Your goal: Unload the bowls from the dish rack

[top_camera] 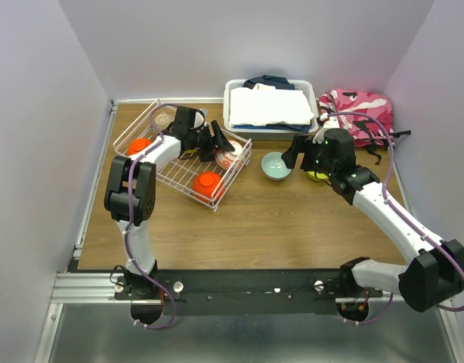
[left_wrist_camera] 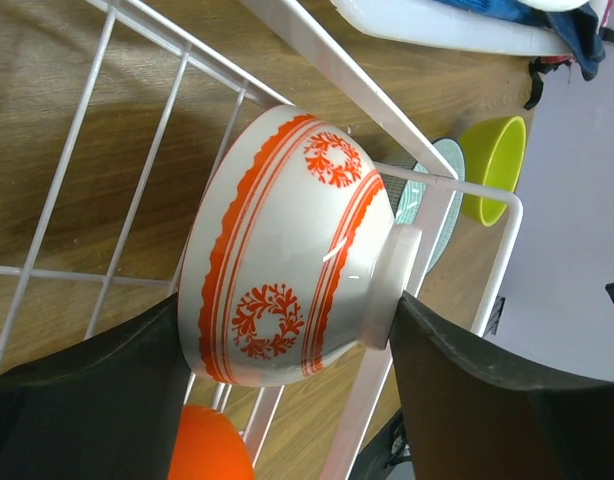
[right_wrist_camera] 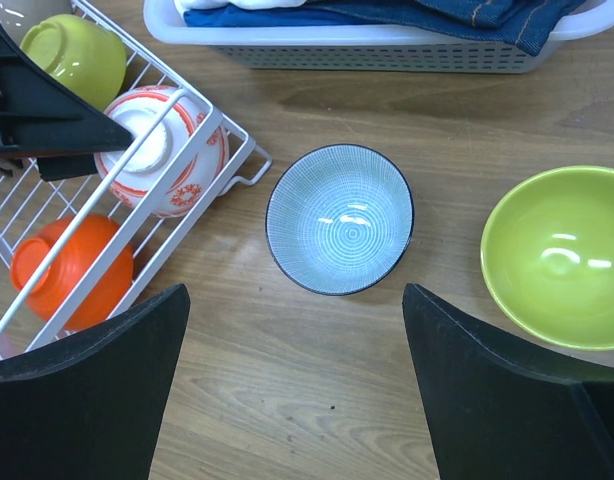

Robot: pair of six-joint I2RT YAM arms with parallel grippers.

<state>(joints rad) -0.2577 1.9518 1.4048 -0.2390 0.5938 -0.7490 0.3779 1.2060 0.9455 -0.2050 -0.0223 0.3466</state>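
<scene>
Left end effector (left_wrist_camera: 287, 310) is closing across the patterned bowl (left_wrist_camera: 287, 200), one pad on the rim, one on the foot (firmness unverified). The bowl lies on its side in the dish rack (left_wrist_camera: 322, 65), at the corner wire.

Hazards: the glazed curve slipping free, or the rim snagging wire and dragging the rack.

Right end effector (right_wrist_camera: 297, 400) gapes wide, empty, above the blue bowl (right_wrist_camera: 339, 218) on the desk (right_wrist_camera: 317, 350).

No legible writing; ornament only.
</scene>
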